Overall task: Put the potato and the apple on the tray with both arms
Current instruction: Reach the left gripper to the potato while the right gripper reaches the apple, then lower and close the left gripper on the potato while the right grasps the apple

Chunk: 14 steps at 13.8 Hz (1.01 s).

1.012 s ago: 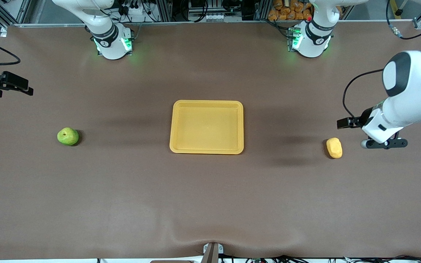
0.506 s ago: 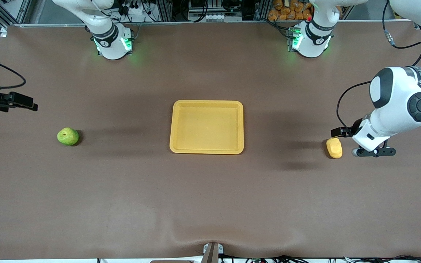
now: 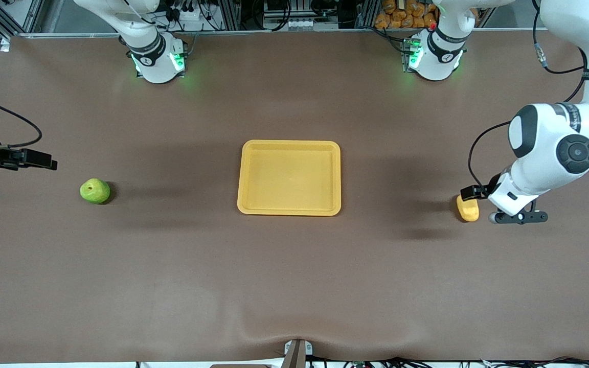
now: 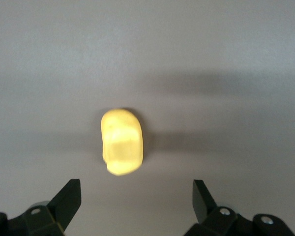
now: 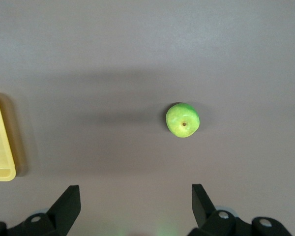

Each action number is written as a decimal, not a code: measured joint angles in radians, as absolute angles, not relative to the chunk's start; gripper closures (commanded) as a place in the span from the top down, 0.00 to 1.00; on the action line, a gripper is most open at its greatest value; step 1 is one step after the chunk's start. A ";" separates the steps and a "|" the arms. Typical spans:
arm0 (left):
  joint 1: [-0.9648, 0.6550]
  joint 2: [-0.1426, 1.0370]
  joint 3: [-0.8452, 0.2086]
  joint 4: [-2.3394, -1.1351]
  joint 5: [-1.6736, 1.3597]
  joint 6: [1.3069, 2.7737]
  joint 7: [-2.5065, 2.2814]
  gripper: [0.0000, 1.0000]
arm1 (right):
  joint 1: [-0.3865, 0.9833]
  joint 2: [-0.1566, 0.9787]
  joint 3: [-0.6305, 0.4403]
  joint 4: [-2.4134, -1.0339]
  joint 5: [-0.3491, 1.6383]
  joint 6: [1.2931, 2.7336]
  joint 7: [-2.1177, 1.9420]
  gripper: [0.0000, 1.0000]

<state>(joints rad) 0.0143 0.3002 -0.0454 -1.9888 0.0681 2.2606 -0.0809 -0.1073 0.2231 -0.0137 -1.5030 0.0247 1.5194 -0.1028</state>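
Brown matting is covering the whole table (image 3: 294, 286), and the part nearest the front camera is bare. Going farther in, three things are lying in a rough row across the middle: the apple (image 3: 94, 191) toward the right arm's end, the tray (image 3: 289, 144) in the centre with nothing in it, and the potato (image 3: 468, 209) toward the left arm's end, both fruits well apart from the tray.

Over the last second the left arm has been swinging in from the table's edge, and the left gripper (image 3: 483, 198) is now hanging over the potato, its wrist partly covering it in the front view. In the left wrist view the potato (image 4: 121, 141) is sitting just ahead of the gripper (image 4: 136, 196), whose fingers are spread wide and holding nothing.

The right gripper (image 3: 18, 159) has also been coming in, but it is lagging: it is hovering over bare mat near the table's edge, a little farther from the front camera than the apple. The right wrist view shows the apple (image 5: 183, 120) stem hollow upward, a corner of the tray (image 5: 0, 147) at one side, and the gripper (image 5: 135, 196) with fingers splayed and empty.

Judging by this, both arms are in the approach step; neither fruit is grasped yet. The left one looks almost ready to descend, while the right one needs more travel first.
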 measured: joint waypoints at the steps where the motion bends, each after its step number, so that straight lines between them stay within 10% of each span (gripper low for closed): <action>1: 0.016 0.319 -0.045 -1.991 0.069 2.284 -0.081 1.00 | -0.108 0.235 -0.014 -1.503 0.024 1.529 -0.103 1.00; 14: 0.059 0.473 -0.041 -1.992 0.076 2.438 -0.081 1.00 | -0.166 0.419 -0.020 -1.596 0.020 1.722 -0.106 1.00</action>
